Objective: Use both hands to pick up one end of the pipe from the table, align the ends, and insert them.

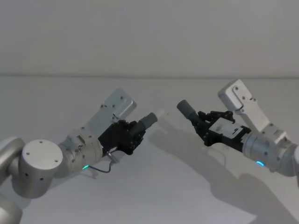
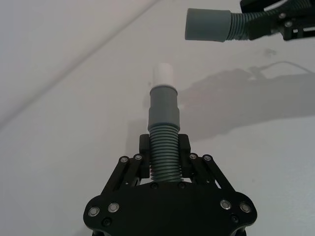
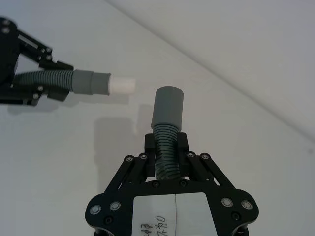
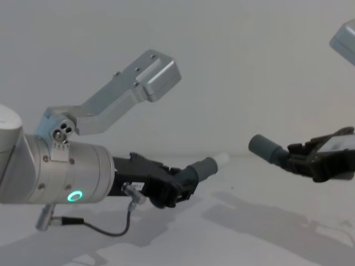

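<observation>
The silver-grey left arm (image 4: 55, 172), nearest in the chest view, ends in the black skeletal left gripper (image 4: 178, 191). Its fingers are clamped on the ribbed body of a dark grey flexible hose piece (image 2: 164, 152), whose smooth cuff carries a narrower white tip (image 2: 163, 74). The black right gripper (image 3: 166, 146) is closed on a second ribbed grey hose piece (image 3: 166, 135) just behind its plain cuff (image 3: 167, 107). Both pieces are held above the matte white table (image 1: 154, 196). The two ends are apart, seemingly not quite in line.
</observation>
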You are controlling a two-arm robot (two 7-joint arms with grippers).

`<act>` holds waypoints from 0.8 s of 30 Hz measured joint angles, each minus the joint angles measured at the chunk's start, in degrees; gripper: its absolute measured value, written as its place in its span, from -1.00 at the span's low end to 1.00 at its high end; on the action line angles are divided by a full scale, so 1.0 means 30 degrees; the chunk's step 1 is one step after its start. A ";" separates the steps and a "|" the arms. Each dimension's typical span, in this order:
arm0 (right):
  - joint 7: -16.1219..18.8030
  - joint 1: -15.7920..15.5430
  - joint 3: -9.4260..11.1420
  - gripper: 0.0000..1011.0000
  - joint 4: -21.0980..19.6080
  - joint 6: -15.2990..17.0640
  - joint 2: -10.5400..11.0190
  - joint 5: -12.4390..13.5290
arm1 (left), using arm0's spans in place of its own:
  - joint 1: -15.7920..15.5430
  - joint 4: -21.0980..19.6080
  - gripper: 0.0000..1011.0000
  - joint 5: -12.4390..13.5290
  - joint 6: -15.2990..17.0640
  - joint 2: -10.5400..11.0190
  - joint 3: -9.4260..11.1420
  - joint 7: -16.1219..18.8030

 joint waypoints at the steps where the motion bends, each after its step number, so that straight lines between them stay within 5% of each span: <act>1: 0.0162 0.0062 -0.0054 -0.51 -0.0167 -0.0166 0.0301 -0.0222 | -0.0074 0.0021 -0.35 0.0162 -0.0272 0.0076 0.0069 -0.0127; 24: 0.3837 0.1707 -0.1194 -0.51 -0.1042 -0.3739 0.4243 -0.3635 | -0.2779 0.1480 -0.35 0.4456 -0.7189 0.2122 0.2212 -0.2308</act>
